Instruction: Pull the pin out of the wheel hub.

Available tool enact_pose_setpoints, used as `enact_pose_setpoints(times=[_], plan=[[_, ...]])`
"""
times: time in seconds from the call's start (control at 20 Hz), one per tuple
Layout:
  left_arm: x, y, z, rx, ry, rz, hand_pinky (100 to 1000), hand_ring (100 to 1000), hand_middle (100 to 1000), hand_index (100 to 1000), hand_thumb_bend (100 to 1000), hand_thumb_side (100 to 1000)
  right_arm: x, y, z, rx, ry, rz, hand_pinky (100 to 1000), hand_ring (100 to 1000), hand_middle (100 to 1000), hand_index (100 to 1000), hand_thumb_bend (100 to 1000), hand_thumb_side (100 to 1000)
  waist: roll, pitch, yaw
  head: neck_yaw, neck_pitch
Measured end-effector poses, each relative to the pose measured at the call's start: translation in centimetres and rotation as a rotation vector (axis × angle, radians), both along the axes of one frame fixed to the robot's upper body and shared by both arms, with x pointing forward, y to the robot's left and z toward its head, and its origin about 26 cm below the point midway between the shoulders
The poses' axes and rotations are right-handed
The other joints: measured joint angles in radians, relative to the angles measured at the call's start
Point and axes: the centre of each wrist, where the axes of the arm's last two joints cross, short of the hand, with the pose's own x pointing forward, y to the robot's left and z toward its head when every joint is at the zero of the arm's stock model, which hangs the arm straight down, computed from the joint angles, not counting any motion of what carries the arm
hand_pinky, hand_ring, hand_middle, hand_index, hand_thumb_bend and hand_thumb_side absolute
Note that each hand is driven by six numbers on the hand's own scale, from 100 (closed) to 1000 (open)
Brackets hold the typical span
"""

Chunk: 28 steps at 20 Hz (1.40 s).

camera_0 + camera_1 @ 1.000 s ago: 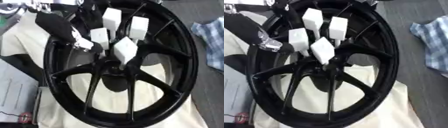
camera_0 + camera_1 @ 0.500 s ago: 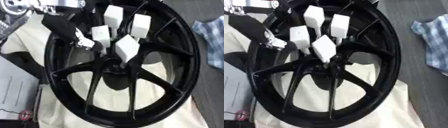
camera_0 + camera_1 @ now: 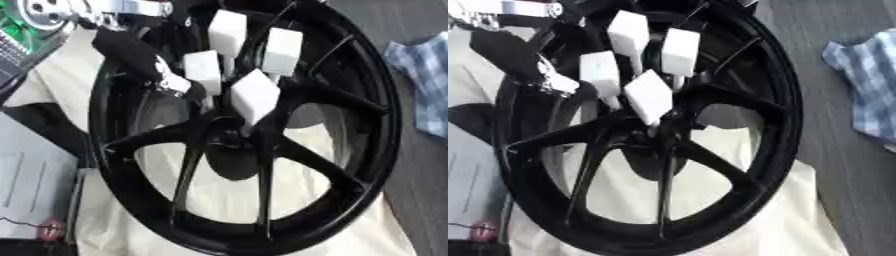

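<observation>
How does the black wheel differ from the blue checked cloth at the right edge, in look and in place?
The wheel is black, rigid and spoked, and fills the middle of the view; the checked cloth is blue and white, soft and crumpled, and only part of it shows at the right edge. The wheel lies on a cream sheet; the cloth lies on the grey surface beside it.

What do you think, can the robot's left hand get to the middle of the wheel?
Probably yes. The left hand hangs over the upper-left part of the wheel, not far from the hub, next to the white blocks. I can't make out the pin itself, though.
</observation>
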Motion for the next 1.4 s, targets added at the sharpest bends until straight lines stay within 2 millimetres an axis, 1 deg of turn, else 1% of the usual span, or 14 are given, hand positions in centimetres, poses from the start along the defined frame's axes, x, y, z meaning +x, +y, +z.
enact_pose_setpoints(times=[0.5, 0.55, 0.75, 1.2, 1.4], plan=[[0.5, -0.6, -0.5, 0.015, 0.002, 0.000, 776, 722, 636, 769, 540, 589, 0.1, 0.2, 0.1, -0.001, 0.002, 0.005, 929, 845, 641, 763, 100, 492, 0.000, 0.003, -0.004, 0.002, -0.004], [0.5, -0.6, -0.6, 0.018, 0.001, 0.004, 770, 711, 622, 757, 521, 576, 0.1, 0.2, 0.1, 0.000, 0.003, 0.004, 929, 845, 642, 763, 100, 492, 0.000, 0.003, -0.005, 0.003, -0.004], [0.7, -0.7, -0.7, 0.023, -0.005, 0.010, 753, 689, 600, 735, 494, 555, 0.1, 0.2, 0.1, 0.001, 0.004, 0.002, 930, 845, 642, 763, 100, 493, 0.000, 0.005, -0.004, 0.004, -0.004], [1.0, -1.0, -0.9, 0.028, -0.018, 0.024, 722, 651, 561, 695, 451, 489, 0.1, 0.2, 0.1, 0.003, 0.004, 0.001, 930, 846, 643, 763, 100, 494, 0.000, 0.006, -0.006, 0.009, -0.008], [1.1, -1.1, -1.0, 0.028, -0.019, 0.027, 714, 629, 532, 668, 410, 491, 0.1, 0.2, 0.1, 0.003, 0.003, 0.000, 930, 846, 644, 763, 100, 494, 0.000, 0.006, -0.006, 0.009, -0.008]])
